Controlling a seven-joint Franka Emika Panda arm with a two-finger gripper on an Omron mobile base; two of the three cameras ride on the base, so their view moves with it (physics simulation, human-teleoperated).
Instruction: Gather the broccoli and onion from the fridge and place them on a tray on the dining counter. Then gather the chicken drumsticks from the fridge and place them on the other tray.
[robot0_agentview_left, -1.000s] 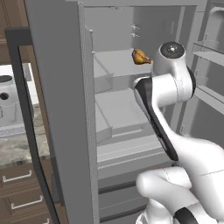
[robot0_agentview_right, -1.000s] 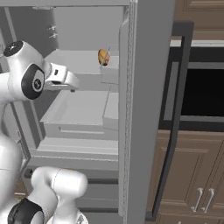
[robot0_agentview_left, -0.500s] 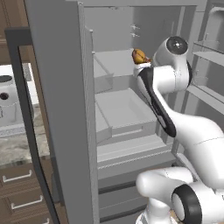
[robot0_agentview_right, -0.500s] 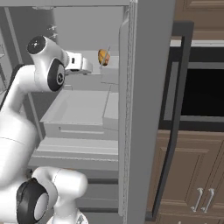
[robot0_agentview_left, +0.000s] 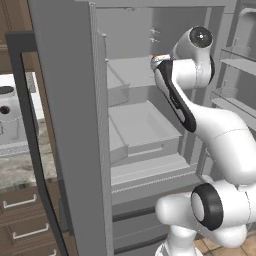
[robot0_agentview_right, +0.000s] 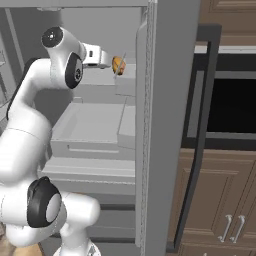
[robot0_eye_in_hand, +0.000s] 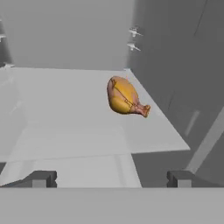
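One golden-brown chicken drumstick (robot0_eye_in_hand: 126, 98) lies on its side on a pale shelf (robot0_eye_in_hand: 65, 131) inside the open fridge (robot0_agentview_right: 162, 125), near the shelf's far right corner, bone end toward the right edge.

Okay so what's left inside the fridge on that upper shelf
One chicken drumstick lies on the pale upper shelf of the open fridge, near its far right corner. The open gripper is short of it. The arm covers that corner in the left base view.

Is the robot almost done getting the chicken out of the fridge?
Not yet. The fridge stands open, with one chicken drumstick lying on a shelf. The gripper is open and empty, aimed at it from a short way off. Grabbing it and carrying it to a tray is left. No broccoli or onion on this shelf.
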